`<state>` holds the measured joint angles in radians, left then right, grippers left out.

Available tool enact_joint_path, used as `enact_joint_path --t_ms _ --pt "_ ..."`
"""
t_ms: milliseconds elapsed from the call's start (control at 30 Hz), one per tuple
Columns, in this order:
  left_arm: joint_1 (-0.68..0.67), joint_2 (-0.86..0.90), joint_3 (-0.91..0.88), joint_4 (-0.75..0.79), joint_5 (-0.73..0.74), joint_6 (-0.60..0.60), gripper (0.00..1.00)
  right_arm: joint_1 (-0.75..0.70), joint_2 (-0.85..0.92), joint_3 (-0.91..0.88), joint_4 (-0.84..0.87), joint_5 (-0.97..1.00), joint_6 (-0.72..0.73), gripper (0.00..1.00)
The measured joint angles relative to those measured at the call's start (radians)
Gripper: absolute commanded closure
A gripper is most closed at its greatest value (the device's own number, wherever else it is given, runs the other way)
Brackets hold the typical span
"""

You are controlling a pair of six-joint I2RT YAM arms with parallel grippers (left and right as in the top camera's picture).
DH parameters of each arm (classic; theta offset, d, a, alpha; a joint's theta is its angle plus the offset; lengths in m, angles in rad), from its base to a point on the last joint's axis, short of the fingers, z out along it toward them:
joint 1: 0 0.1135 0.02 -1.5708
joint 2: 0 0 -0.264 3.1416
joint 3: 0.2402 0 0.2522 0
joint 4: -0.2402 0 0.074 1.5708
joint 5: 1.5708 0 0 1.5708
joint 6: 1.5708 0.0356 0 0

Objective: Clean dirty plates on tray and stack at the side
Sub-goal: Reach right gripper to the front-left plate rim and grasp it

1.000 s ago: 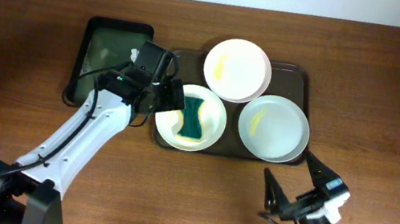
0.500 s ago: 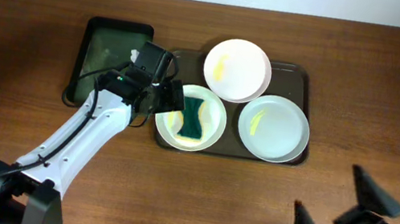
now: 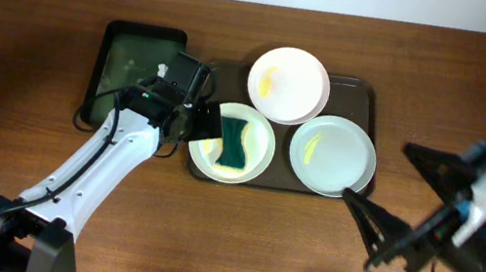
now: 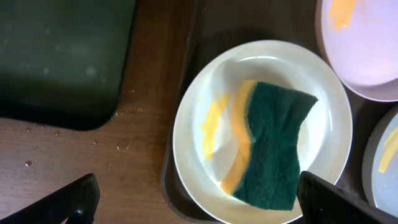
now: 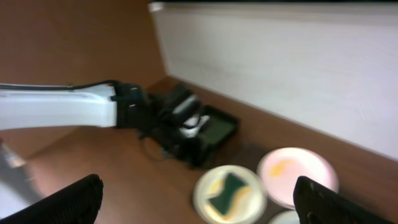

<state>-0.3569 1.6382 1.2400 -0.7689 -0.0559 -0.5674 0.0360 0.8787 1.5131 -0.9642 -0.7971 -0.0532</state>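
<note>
Three white plates lie on the dark tray (image 3: pixel 361 93). The left plate (image 3: pixel 262 129) has a yellow smear and carries a green and yellow sponge (image 3: pixel 236 144). The far plate (image 3: pixel 288 85) and the right plate (image 3: pixel 332 155) each show a yellow smear. My left gripper (image 3: pixel 197 124) hangs open over the left plate's left rim (image 4: pixel 186 130), with the sponge (image 4: pixel 273 146) below and to the right of its spread fingers and untouched. My right gripper (image 3: pixel 378 172) is raised high, right of the tray, open and empty. Its blurred view looks down on the sponge plate (image 5: pixel 214 202) and the far plate (image 5: pixel 297 168).
A black basin with a green bottom (image 3: pixel 133 66) stands left of the tray, close behind my left wrist. The white left arm (image 3: pixel 89 170) runs across the table's front left. A pale wall (image 5: pixel 280 68) borders the far edge.
My right arm has risen from the table's front edge and swung up beside the tray's right end, still open. The left gripper has barely shifted over the sponge plate.
</note>
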Motion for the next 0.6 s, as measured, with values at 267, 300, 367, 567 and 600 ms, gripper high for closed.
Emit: enact_joint_path --t_ms 267,300,367,567,600 --pt "0.000 0.000 0.000 -0.009 0.000 0.000 0.01 0.000 0.245 0.011 -0.031 0.065 0.159 0.18" --pt "0.000 0.000 0.000 -0.010 0.000 0.000 0.01 0.000 0.275 0.013 -0.055 0.094 0.173 0.25" --pt "0.000 0.000 0.000 -0.010 0.000 0.000 0.01 0.000 0.353 0.015 -0.078 0.150 0.201 0.34" --pt "0.000 0.000 0.000 -0.010 0.000 0.000 0.01 0.009 0.511 0.016 -0.138 0.288 0.223 0.55" --pt "0.000 0.000 0.000 -0.010 0.000 0.000 0.01 0.019 0.534 0.017 -0.144 0.309 0.211 0.55"
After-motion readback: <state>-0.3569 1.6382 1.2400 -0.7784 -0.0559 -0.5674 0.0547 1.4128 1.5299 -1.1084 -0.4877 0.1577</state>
